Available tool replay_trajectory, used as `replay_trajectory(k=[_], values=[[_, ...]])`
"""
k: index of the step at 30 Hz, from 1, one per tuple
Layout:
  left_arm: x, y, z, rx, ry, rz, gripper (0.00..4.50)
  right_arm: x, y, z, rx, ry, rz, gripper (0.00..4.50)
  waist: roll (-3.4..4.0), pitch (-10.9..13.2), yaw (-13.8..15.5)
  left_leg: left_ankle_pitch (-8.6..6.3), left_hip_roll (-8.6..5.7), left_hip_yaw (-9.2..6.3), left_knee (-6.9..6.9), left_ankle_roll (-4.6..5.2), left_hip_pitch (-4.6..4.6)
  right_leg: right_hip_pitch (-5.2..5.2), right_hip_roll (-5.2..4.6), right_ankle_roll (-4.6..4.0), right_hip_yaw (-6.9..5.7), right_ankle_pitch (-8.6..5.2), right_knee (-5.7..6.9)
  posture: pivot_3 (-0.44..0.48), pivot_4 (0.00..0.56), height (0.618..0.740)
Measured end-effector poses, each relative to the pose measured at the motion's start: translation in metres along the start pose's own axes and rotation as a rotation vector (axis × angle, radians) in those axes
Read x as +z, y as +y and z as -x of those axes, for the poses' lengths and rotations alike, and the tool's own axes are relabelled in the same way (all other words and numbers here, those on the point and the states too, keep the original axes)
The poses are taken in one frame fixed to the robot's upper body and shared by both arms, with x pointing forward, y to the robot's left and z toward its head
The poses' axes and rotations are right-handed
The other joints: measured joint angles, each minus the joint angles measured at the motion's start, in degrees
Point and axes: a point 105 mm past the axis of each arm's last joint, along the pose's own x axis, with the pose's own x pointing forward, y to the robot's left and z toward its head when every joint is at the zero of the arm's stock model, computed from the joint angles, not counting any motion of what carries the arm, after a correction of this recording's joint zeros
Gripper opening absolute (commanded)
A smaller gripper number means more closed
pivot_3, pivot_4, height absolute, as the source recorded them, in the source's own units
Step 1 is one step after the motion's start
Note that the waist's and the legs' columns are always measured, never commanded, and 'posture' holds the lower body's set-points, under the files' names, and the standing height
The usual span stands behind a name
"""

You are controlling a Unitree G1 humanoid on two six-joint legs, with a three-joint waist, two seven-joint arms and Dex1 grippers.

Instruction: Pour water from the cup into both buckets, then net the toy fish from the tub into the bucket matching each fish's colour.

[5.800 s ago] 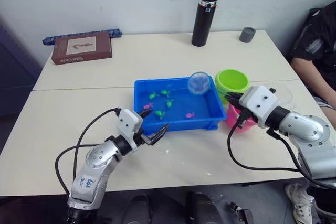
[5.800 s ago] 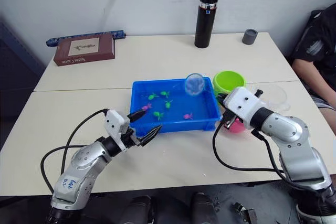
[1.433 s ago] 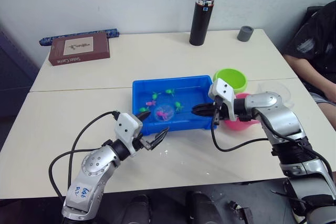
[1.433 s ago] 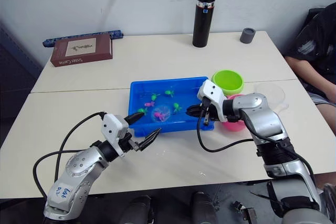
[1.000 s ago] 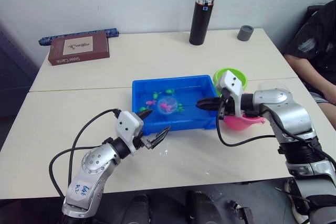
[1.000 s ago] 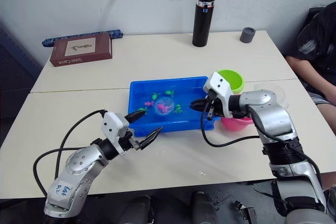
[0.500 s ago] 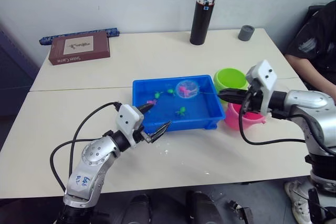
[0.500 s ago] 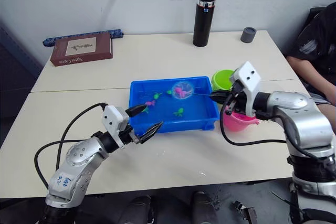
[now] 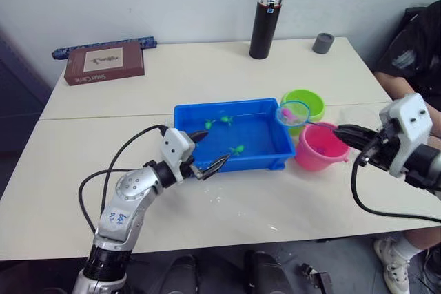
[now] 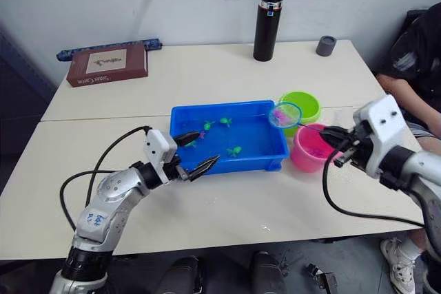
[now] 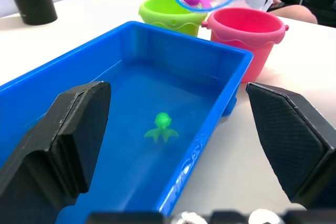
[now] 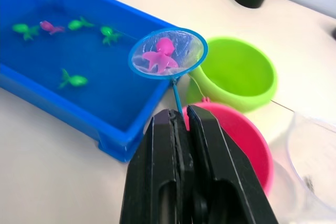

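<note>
While netted pink fish (image 12: 159, 55) hangs, right claw (image 12: 181, 124) grips net (image 12: 168, 53).

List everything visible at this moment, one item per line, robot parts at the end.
tub: one, blue, middle of the table, holding water
toy fish: four green and one pink in the tub; pink catch in the net, count unclear
net: one, blue rim, raised over the tub's corner beside the buckets
green bucket: one, right of the tub
pink bucket: one, in front of the green one
cup: one, clear, beyond the pink bucket
flask: one, black, far edge
cap: one, grey, far right
book: one, brown, far left
person: one, seated at the right
left gripper: jaws open, at the tub's near rim
right gripper: jaws shut on the net's handle
</note>
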Motion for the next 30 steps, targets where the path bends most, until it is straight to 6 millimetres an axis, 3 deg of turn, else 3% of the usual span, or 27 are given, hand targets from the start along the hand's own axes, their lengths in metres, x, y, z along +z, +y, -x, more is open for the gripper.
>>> replay_trajectory(k=[11,19,30], values=[[-0.004,-0.002,-0.007,-0.051,-0.005,0.004,4.45,-0.026,-0.02,0.027,-0.2,0.042,0.071,0.0,0.0,0.0,0.0,0.01,-0.01,0.03,0.02,0.0,0.03,0.01,0.03,0.03,0.04,0.02,0.0,0.0,0.15,0.74],[-0.003,-0.002,-0.008,-0.053,-0.008,0.004,4.45,-0.05,-0.026,0.038,-0.241,0.109,0.179,0.0,0.0,0.0,0.0,0.01,-0.01,0.04,0.03,0.01,0.04,0.03,0.04,0.05,0.06,0.02,0.01,0.0,0.15,0.74],[-0.003,-0.002,-0.008,-0.05,-0.009,0.004,4.45,-0.054,-0.022,0.035,-0.2,0.131,0.575,0.0,0.0,0.0,-0.1,0.02,-0.02,0.06,0.05,0.0,0.1,0.07,0.06,0.06,0.07,0.03,0.01,0.0,0.15,0.74]])
